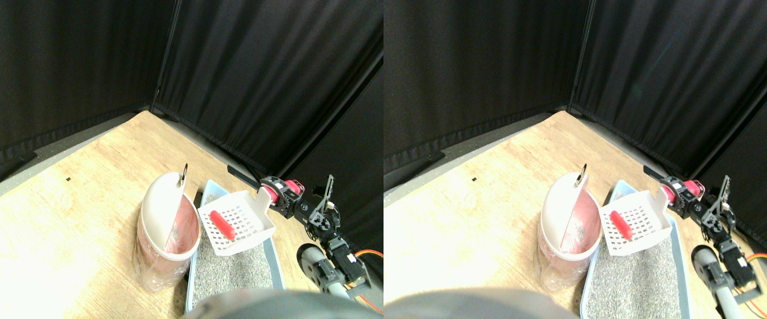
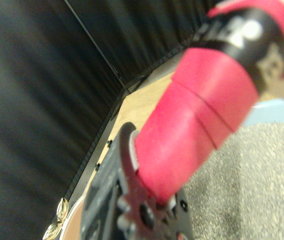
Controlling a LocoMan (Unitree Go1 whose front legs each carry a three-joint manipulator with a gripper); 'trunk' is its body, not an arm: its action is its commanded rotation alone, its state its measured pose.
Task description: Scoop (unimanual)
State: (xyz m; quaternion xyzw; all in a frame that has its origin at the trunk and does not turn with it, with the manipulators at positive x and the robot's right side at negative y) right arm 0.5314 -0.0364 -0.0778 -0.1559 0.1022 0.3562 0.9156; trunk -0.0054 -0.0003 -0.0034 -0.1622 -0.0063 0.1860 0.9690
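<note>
Right gripper (image 1: 288,193): closed on the red-wrapped handle (image 2: 192,125) of the scoop; in the wrist view the wrap runs straight into the dark jaw frame.
Slotted scoop (image 1: 237,222): white, held above the litter tray (image 1: 205,194), just beside the bin and apparently clear of the litter.
Red cylinder (image 1: 222,224): the scooped piece, lying crosswise on the scoop's slotted floor.
Bin (image 1: 165,229): pink liner, white swing lid tilted up on its near side, mouth open toward the scoop.
Grey litter (image 1: 234,269): fills the tray under and in front of the scoop.
Risk, rolling: I judge the cylinder could roll off the open front lip if the scoop tips early, landing back in the litter.
Risk, collision: the scoop's edge sits close to the lid and rim; a low swing could knock the light bin over.
Risk, grip: a twist of the handle in the jaws would spill the load.
</note>
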